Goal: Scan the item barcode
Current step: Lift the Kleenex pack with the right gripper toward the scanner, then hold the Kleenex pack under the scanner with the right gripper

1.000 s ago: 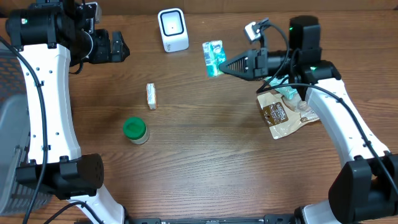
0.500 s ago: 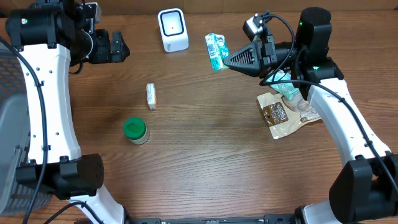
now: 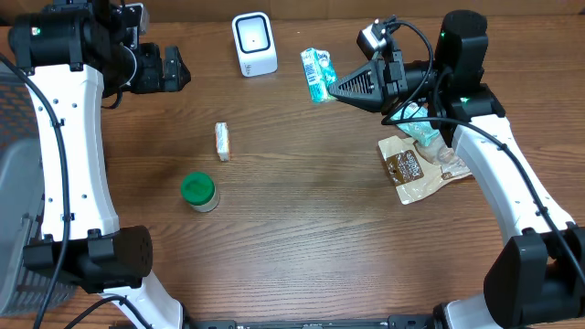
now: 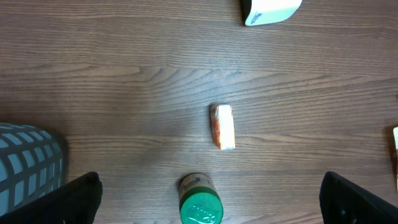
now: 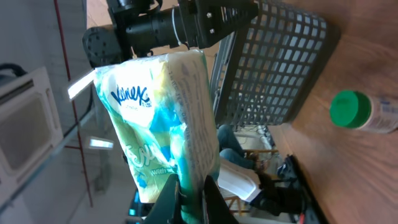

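In the left wrist view the scanner [image 4: 271, 10] is cut by the top edge, the jar [image 4: 200, 205] by the bottom edge and the basket [image 4: 28, 165] by the left corner. The left gripper [image 4: 211, 199] shows only as two finger tips in the bottom corners. In the right wrist view the right gripper [image 5: 189, 190] covers the lower end of the pack [image 5: 155, 106], whose smaller print is too blurred to read. Overhead, the right arm [image 3: 494, 174] hides part of the pouch [image 3: 413, 174], and the label of the bar [image 3: 222, 141] is too small to read.
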Available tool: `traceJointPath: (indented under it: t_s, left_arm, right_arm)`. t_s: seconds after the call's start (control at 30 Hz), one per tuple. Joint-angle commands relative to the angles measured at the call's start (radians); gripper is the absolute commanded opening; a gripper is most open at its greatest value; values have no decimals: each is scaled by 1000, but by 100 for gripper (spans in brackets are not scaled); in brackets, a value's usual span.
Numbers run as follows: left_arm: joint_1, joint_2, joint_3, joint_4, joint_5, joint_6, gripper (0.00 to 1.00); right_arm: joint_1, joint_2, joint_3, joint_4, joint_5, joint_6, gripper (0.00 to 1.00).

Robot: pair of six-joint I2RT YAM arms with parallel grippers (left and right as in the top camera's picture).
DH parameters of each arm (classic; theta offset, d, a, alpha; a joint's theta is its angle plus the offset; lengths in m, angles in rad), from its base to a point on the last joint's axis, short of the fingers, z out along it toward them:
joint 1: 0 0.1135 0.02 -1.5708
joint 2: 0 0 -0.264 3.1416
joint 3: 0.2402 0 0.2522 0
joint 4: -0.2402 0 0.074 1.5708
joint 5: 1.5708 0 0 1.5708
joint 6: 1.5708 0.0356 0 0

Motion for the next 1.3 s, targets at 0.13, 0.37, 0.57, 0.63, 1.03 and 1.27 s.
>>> traceJointPath:
  t_s: [0.13, 0.37, 0.57, 0.63, 1.03, 1.27]
  left_arm:
    - [-1, -22, 12, 2, -2, 26, 99]
    - [-1, -22, 12, 2, -2, 26, 100]
    - [-1, -22, 12, 2, -2, 26, 100]
    - [-1, -22, 12, 2, -2, 26, 100]
    - [-1, -22, 12, 2, -2, 26, 100]
    - [-1, -22, 12, 2, -2, 26, 100]
  right_arm:
    - [9, -14, -4, -165, 92, -238, 4]
    - [21, -14, -3, -606, 488, -525, 4]
    - [93, -13, 51, -773, 876, -590, 4]
    - [135, -6, 123, -835, 1023, -608, 4]
    - [393, 392, 760, -876, 1894, -907, 4]
    - [484, 617, 756, -363, 2252, -1434, 4]
